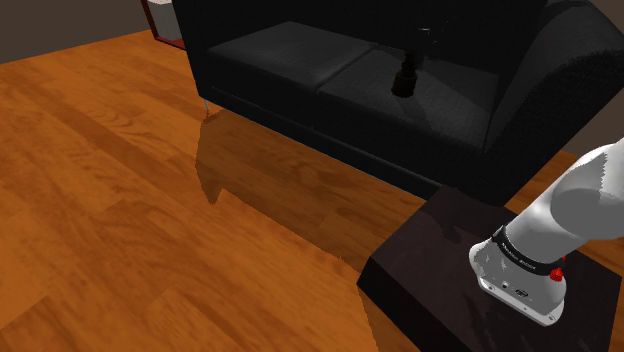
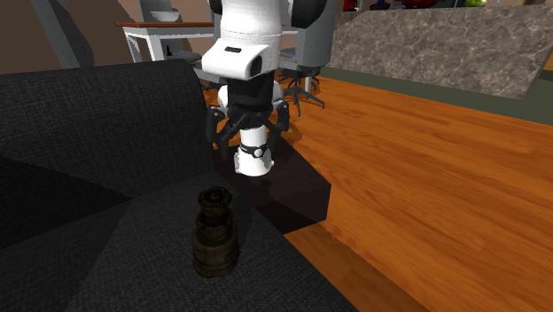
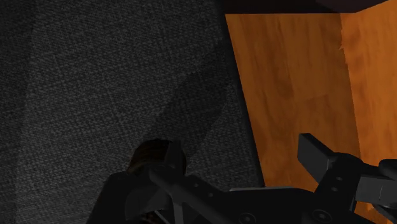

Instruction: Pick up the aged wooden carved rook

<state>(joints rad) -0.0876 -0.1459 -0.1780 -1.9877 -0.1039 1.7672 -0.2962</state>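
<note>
A dark carved wooden rook (image 2: 214, 232) stands upright on a black fabric sofa (image 2: 89, 133), lower centre, near its front edge, with orange wood floor (image 2: 425, 195) at right and the black gripper (image 3: 238, 149) spread open.

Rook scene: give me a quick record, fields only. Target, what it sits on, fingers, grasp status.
target: rook, dark brown, upright
support: sofa seat cushion, dark fabric
gripper: above the cushion, looking down
fingers: apart, holding nothing
grasp status: not yet; in the wrist view the rook sits off to one side of the gap, by one finger
stand: dark box on the floor, next to the sofa front
floor: orange wood
</note>
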